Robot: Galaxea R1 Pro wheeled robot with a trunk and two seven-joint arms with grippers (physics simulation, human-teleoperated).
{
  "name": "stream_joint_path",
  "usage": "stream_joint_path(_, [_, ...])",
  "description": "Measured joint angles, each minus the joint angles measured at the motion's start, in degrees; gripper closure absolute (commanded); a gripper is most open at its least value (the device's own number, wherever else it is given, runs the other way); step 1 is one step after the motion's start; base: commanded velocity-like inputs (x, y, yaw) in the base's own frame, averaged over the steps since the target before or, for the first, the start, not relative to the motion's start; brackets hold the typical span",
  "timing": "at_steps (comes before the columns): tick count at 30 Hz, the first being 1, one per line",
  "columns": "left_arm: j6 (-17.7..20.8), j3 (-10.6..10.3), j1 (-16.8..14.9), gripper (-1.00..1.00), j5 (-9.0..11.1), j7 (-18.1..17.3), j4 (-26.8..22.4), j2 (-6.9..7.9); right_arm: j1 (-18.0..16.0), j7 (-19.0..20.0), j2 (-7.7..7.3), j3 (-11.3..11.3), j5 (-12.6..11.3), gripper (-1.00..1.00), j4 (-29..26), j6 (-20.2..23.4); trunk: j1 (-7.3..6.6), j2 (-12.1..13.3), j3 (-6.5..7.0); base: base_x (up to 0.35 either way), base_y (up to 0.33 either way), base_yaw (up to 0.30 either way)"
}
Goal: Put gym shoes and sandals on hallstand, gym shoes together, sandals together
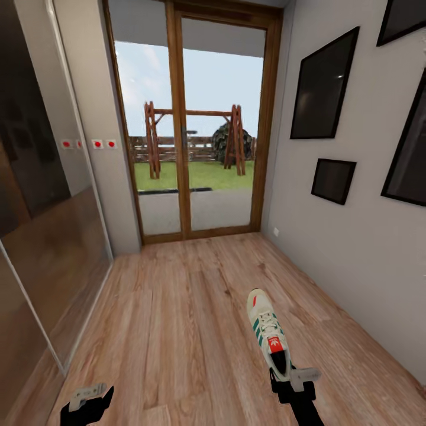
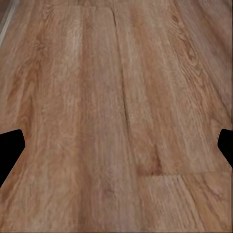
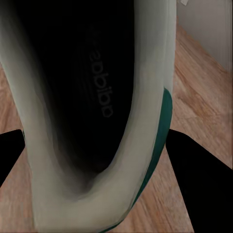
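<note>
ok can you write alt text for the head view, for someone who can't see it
The right gripper holds a cream-white gym shoe with green stripes by its heel, toe pointing away over the wood-plank corridor floor. The left gripper is low at the left, holding nothing. Ahead, a glazed wooden door looks onto a garden; dark picture frames hang on the right wall.

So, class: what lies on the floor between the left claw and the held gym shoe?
Head view: only bare corridor floor between the left claw and the gym shoe.

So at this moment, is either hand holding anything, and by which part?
The right hand holds one gym shoe by its heel end, toe pointing away from the robot. The left hand is open over the floor, holding nothing.
</note>
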Motion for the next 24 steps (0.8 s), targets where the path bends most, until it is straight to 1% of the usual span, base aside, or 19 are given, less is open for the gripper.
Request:
stream_joint_path(7, [0.0,0.0,0.0,-1.0,0.0,0.0,0.0,0.0,0.0,0.02,-0.01,0.0,0.0,1.0,0.07,0.01,0.0,0.0,0.0,0.338,0.002,-0.266])
stream_joint_path(12, [0.0,0.0,0.0,-1.0,0.0,0.0,0.0,0.0,0.0,0.0,0.01,0.01,0.0,1.0,0.08,0.01,0.0,0.0,0.0,0.338,0.06,-0.266])
stream_joint_path(24, [0.0,0.0,0.0,-1.0,0.0,0.0,-0.01,0.0,0.0,-0.02,0.01,0.02,0.0,1.0,0.09,0.01,0.0,0.0,0.0,0.329,0.155,-0.266])
